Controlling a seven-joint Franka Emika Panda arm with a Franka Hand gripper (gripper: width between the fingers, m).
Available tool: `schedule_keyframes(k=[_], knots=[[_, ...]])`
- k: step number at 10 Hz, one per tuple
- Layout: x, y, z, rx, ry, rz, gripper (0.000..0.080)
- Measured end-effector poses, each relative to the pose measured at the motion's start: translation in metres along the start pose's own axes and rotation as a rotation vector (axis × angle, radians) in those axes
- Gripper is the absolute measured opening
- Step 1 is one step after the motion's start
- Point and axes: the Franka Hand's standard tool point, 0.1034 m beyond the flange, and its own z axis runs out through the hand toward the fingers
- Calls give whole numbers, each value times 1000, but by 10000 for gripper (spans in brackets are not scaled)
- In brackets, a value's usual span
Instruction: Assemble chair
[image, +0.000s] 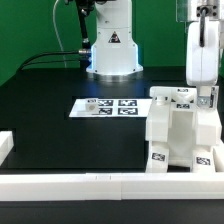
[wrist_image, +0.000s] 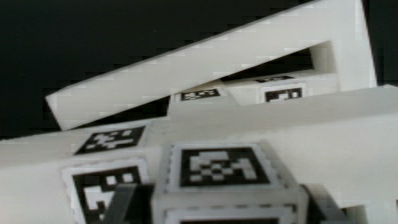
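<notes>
Gripper (image: 207, 98) sits directly over chair (image: 180, 132), touching its top at ext view's right, beside rail (image: 90, 185). Chair long axis upright, so approach vertical. Jaw state: closed on chair part. Wrist view: tagged chair parts (wrist_image: 214, 165) right under cam. Marker board (image: 108, 105) apart, toward ext view's left.
</notes>
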Motion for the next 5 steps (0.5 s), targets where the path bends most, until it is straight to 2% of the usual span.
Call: schedule_keyframes(k=[1, 2, 3, 4, 5], knots=[[0, 0, 0, -1, 0, -7, 264], [0, 1, 1, -2, 1, -12, 357], [0, 1, 1, -2, 1, -15, 539], [0, 1, 2, -2, 2, -17, 615], [0, 2, 1, 0, 1, -35, 615]])
